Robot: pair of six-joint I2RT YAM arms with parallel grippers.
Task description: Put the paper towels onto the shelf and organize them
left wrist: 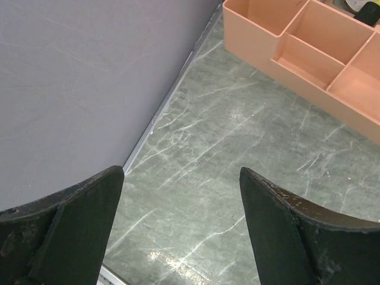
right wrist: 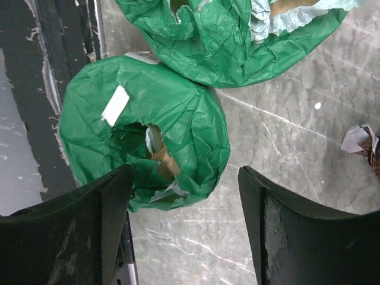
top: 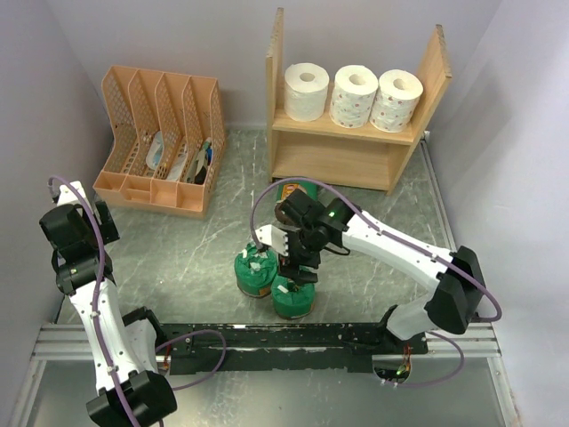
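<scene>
- The right wrist view alone shows the right gripper spread, empty, above two touching green-wrapped rolls.
- The left gripper is wide, empty, over the marbled tabletop beside a grey wall.
- Overhead: three white rolls line the shelf's upper board.

White links, black joints and jaws, purple cables

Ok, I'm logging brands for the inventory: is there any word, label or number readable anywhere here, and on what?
No text can be read in any view.
White sticker on the near green roll: blank.
Two right-hand white rolls on the shelf: pink specks, a pattern, no letters.
Papers in the orange file organizer: any print is too small and blurred to read.
</scene>
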